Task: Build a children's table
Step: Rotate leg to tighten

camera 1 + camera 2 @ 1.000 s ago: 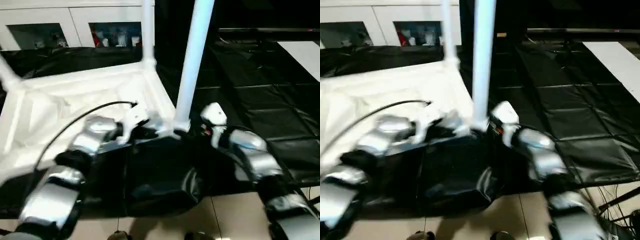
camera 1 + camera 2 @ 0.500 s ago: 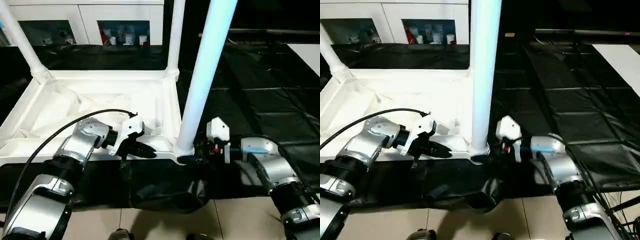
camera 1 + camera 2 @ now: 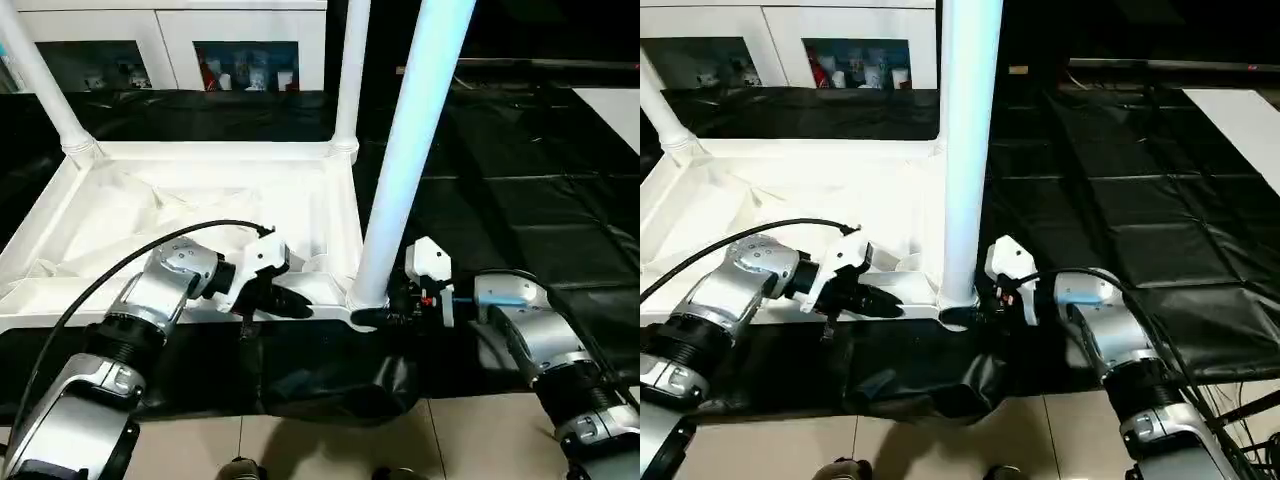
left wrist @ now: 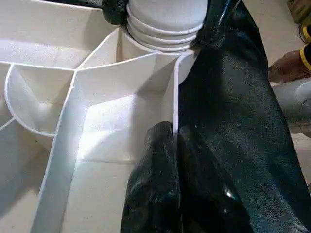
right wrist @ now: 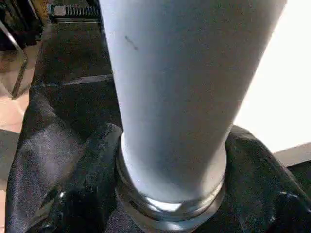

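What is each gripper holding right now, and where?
Left gripper pinches the table's near side wall; right gripper straddles the near leg's base.

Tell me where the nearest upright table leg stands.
In the left eye view, the leg rises from the tabletop's near right corner socket, with the right tool at its base.

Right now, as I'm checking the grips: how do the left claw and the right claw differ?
The left claw is shut, its fingers pinching the thin near rim of the upturned table top; the right claw is partly open, its fingers straddling the base of the near leg. The left grips a flat wall; the right surrounds a round tube at its socket. Both work at the same near corner.
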You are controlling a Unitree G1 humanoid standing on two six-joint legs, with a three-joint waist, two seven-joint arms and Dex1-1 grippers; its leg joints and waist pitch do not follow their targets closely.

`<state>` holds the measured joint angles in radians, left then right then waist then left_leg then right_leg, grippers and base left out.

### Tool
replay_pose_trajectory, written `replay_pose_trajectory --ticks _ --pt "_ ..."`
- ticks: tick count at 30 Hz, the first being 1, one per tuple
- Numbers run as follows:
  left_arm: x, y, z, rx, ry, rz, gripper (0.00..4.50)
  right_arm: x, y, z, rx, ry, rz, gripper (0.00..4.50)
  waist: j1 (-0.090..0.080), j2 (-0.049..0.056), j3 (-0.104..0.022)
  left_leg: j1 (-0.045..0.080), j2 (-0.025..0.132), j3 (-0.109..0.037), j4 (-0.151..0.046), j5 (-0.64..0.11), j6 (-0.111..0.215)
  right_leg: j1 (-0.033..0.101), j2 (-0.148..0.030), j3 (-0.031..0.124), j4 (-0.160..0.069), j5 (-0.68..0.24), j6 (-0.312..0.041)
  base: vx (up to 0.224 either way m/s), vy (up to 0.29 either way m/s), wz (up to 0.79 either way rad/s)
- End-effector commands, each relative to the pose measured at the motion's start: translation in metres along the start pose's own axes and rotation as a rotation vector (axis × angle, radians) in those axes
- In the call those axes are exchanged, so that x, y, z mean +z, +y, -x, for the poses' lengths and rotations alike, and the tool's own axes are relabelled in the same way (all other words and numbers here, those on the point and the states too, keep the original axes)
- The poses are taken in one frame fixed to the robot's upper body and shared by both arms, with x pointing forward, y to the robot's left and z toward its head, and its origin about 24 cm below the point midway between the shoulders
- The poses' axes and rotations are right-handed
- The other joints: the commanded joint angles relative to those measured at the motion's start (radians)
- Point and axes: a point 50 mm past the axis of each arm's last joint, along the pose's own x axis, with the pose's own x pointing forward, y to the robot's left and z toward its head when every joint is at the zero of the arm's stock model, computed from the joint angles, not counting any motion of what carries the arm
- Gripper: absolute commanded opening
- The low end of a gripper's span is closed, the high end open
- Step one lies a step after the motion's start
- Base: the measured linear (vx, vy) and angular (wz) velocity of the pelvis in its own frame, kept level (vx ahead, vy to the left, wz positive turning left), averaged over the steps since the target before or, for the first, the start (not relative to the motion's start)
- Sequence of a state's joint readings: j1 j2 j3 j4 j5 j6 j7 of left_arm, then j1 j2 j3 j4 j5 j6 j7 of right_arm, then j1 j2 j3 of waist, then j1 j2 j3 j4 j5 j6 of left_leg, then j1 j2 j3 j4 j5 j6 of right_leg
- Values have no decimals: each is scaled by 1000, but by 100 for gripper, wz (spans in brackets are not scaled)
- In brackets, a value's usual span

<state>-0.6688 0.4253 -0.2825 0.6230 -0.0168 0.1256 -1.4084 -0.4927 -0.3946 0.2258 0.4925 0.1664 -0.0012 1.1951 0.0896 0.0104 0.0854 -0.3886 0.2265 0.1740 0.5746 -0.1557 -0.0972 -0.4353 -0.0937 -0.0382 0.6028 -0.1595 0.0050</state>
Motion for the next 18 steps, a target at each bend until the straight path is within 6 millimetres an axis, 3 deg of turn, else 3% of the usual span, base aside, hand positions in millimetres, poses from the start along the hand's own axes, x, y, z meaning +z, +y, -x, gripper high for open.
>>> replay_pose_trajectory --ticks 1,8,11,12,13,14,15,18 --pt "2 -3 -2 -24 -3 -9 0 1 -2 0 -11 2 -8 271 1 -4 -82 13 -10 19 -51 -166 90 71 -18 17 -45 -42 -291 0 0 0" --pt "2 0 -3 15 0 -8 0 -2 -5 -2 -76 -18 -44 269 -1 -2 -78 14 -10 18 -53 -206 73 68 -19 18 -50 -100 -280 0 0 0" --pt "4 14 -7 189 -9 -8 0 -9 -17 -14 -330 -27 -85 269 -8 -1 -73 17 -14 16 -58 -256 31 61 -21 19 -61 -198 -255 0 0 0" --pt "4 15 -7 197 -10 -7 0 -10 -17 -14 -342 -32 -92 268 -14 -4 -72 15 -16 13 -61 -271 13 65 -22 18 -63 -248 -234 0 0 0" --pt "7 22 -12 280 -26 12 0 -13 -21 -23 -476 -76 -168 268 -15 -4 -70 17 -16 13 -63 -281 4 60 -23 20 -68 -280 -216 0 0 0" --pt "7 22 -12 280 -26 12 0 -13 -21 -23 -476 -76 -168 267 -15 -4 -70 17 -16 13 -63 -281 4 60 -23 20 -68 -280 -216 0 0 0" --pt "11 28 -17 360 -54 20 0 -17 -24 -33 -603 -105 -276 267 -22 -4 -72 16 -18 12 -64 -293 -1 60 -22 19 -69 -302 -204 0 0 0" --pt "15 32 -25 417 -73 37 0 -21 -27 -41 -745 -102 -334 267 -31 -5 -70 15 -20 13 -64 -289 -8 56 -19 19 -73 -307 -195 0 0 0"
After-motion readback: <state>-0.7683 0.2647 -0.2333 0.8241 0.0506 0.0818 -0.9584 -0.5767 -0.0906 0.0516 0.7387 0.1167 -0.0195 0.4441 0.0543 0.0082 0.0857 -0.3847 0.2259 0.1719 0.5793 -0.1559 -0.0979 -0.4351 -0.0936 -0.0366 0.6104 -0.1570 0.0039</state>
